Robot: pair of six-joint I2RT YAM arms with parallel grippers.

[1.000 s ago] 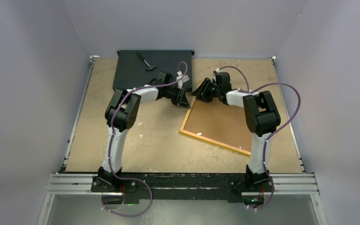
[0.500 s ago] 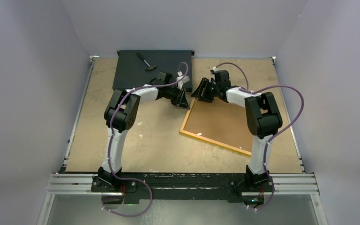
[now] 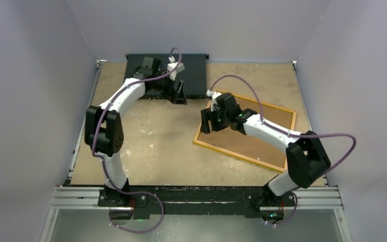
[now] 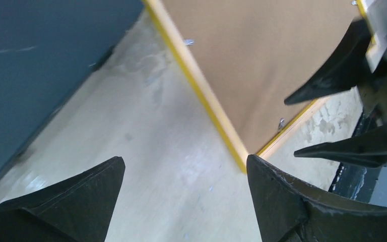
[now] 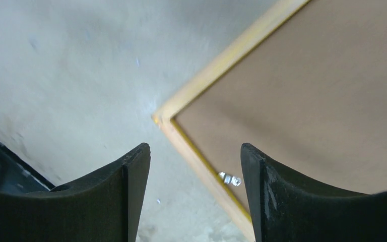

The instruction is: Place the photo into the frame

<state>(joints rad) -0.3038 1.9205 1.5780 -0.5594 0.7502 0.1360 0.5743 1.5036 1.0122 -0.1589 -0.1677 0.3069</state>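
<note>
The frame (image 3: 234, 154) is lying back-up near the right edge. Left gripper (image 3: 179, 96), spread and empty, is withdrawing toward the far-edge black box (image 3: 196, 75). Right gripper (image 3: 204, 122), likewise spread, is moving over the frame's left corner.

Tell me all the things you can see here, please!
table: one, tan
frame: one, yellow-orange, lying back-up on the table's right half
backing board: one, brown, inside the frame
metal tabs: a few, silver, along the frame's inner edge
black box: one, flat, at the table's far edge, left of middle
photo: none in view
left arm, right arm: white and black, purple cables, bolted at the near edge
left claw: black, open, above the table by the black box
right claw: black, open, over a corner of the frame
</note>
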